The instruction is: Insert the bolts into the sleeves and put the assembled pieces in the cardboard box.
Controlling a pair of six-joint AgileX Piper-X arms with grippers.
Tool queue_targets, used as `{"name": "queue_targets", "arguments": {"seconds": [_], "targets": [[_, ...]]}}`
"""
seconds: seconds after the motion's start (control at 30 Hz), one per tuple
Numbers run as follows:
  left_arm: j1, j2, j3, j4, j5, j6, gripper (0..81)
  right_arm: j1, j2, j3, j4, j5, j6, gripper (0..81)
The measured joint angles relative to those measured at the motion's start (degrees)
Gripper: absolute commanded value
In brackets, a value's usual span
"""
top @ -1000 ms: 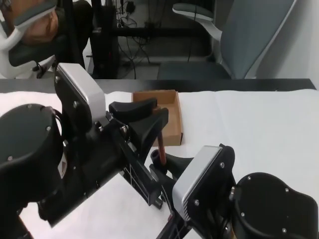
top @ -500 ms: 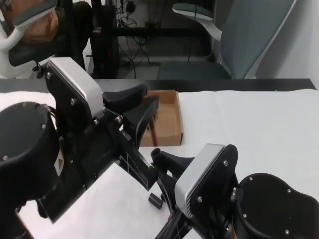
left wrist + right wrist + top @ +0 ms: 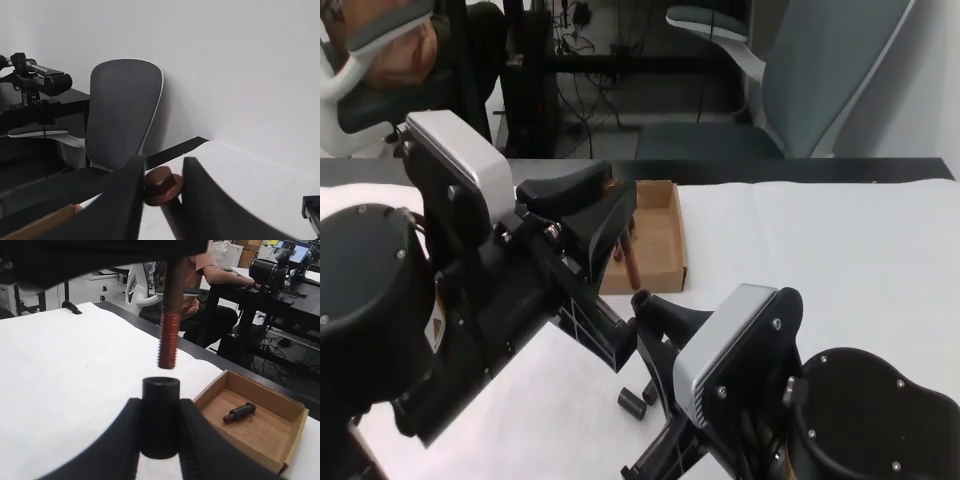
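We see the left gripper (image 3: 161,172) clamped on the head of a copper-coloured bolt (image 3: 159,186), its two black fingers (image 3: 125,200) pressing the head from either side. The bolt hangs with its threaded end pointing down, just over the open top of a black sleeve (image 3: 161,390), and a small gap shows between the thread and the sleeve's rim, so we judge them apart. The right gripper (image 3: 160,415) is closed on that sleeve and holds it upright between its fingers (image 3: 131,440), above the white cloth (image 3: 820,250) that covers the bench. Beyond the two grippers the cardboard box (image 3: 272,452) sits on the cloth, open at the top, and one assembled piece (image 3: 240,412) lies on its floor on its side. In the high view the bolt's shaft (image 3: 631,262) shows in front of the near wall of the box (image 3: 660,275), and a loose sleeve (image 3: 632,402) lies on the cloth beside the right arm. A grey office chair (image 3: 840,70) stands past the bench's far edge.
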Motion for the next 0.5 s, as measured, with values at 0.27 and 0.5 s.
{"name": "queue_targets", "arguments": {"seconds": [0.27, 0.5], "targets": [[0.1, 0.0, 0.0, 0.4, 0.0, -0.4, 1.8, -0.1, 0.0, 0.2, -1.9, 0.0, 0.1, 0.4], [0.1, 0.0, 0.0, 0.4, -0.1, -2.3, 1.8, -0.6, 0.0, 0.2, -1.9, -0.8, 0.9, 0.4]]}}
